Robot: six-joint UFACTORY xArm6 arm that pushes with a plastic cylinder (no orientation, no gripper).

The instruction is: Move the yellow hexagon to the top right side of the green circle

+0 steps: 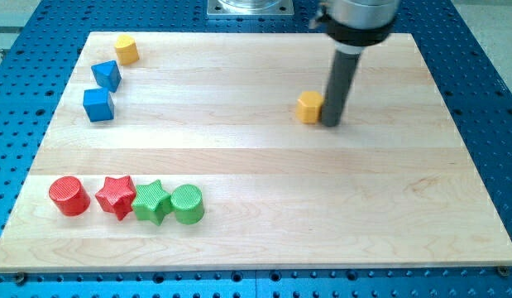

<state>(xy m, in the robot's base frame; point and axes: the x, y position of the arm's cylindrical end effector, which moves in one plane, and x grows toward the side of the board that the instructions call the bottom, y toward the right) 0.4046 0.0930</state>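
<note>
The yellow hexagon (pixel 309 107) is seen in the upper middle of the desk (pixel 322 215), well apart from the green circle (pixel 188 204), which lies near the bottom edge toward the bottom left corner. My tip (pixel 332 122) is placed touching the hexagon's right side. No fingers are fitted to the rod, so nothing is gripped. Most of the push down and leftward is judged still to be done.

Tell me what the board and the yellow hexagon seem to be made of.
Board: looks like pale wood, matte, with visible grain and plank seams. Yellow hexagon: an evenly coloured solid, likely painted wood or plastic; the picture leaves it open. My tip stands against its right side.
</note>
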